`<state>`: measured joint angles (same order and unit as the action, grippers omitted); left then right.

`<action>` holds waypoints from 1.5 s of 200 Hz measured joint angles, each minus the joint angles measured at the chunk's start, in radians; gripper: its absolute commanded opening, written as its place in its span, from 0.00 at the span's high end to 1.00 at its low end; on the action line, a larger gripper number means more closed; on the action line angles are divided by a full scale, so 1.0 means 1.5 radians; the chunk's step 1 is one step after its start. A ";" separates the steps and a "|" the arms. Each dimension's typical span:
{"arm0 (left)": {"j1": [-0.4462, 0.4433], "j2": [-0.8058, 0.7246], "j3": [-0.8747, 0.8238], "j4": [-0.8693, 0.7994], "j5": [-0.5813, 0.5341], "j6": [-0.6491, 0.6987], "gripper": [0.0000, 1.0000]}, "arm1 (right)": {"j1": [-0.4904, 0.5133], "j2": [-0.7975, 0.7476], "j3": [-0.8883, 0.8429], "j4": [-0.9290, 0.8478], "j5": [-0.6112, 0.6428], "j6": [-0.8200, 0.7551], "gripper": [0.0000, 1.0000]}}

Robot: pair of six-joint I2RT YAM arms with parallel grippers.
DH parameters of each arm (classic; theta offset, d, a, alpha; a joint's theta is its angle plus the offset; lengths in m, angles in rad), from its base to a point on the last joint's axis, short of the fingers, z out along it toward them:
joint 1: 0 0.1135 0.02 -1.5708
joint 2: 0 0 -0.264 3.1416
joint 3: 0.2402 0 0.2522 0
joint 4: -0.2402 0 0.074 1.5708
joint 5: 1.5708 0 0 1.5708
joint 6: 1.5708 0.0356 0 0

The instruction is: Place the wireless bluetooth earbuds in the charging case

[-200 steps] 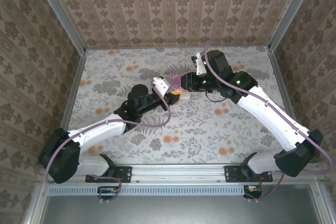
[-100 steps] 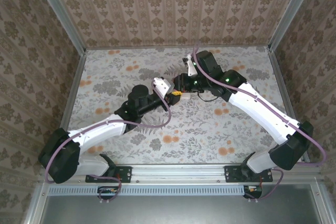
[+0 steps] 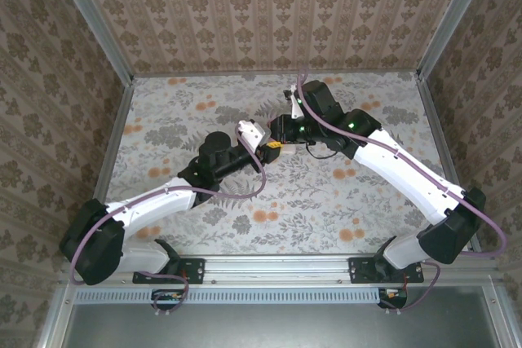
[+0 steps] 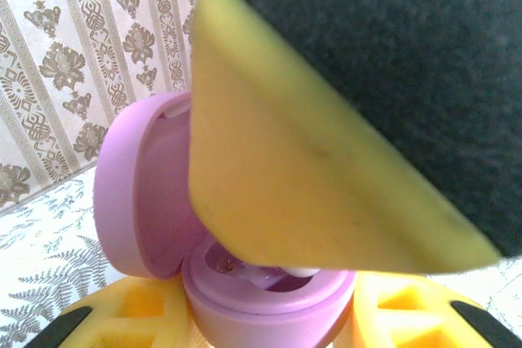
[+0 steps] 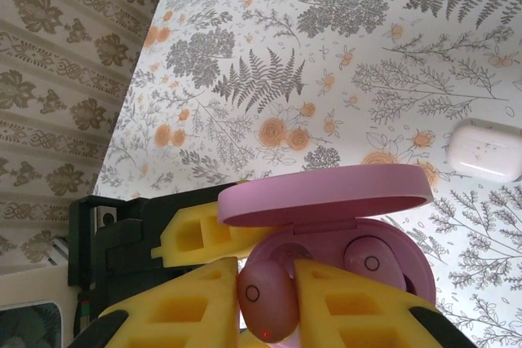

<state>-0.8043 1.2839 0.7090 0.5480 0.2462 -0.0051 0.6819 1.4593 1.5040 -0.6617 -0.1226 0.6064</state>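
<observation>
The pink charging case (image 5: pixel 326 193) is open, and my left gripper (image 4: pixel 269 319) is shut on its base (image 4: pixel 269 299), holding it above the table with the lid (image 4: pixel 122 193) up. My right gripper (image 5: pixel 267 295) is shut on a pink earbud (image 5: pixel 267 303), right at the case's empty socket (image 5: pixel 291 252). A second pink earbud (image 5: pixel 373 264) sits in the other socket. In the top view the two grippers, left (image 3: pixel 265 148) and right (image 3: pixel 280 134), meet at the table's middle. One right finger (image 4: pixel 310 185) hides most of the case's inside in the left wrist view.
A white closed case (image 5: pixel 485 151) lies on the floral table (image 3: pixel 188 112) beyond the pink one. Patterned walls with metal posts (image 3: pixel 122 103) enclose the table on three sides.
My right arm has swung left and brought its gripper with the earbud up against the case in the left gripper. The left arm has stayed still.
</observation>
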 measured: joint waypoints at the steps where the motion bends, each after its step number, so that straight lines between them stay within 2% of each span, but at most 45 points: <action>1: 0.000 0.000 0.000 0.000 0.000 0.000 0.71 | 0.000 0.001 0.000 0.000 0.000 0.000 0.77; 300: 0.000 0.000 0.001 -0.001 0.000 0.000 0.70 | 0.003 0.012 0.000 0.005 0.004 -0.001 0.77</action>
<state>-0.8047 1.2839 0.7101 0.5461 0.2466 -0.0048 0.6865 1.4773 1.5036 -0.6540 -0.1162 0.6056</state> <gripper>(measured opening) 0.352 0.231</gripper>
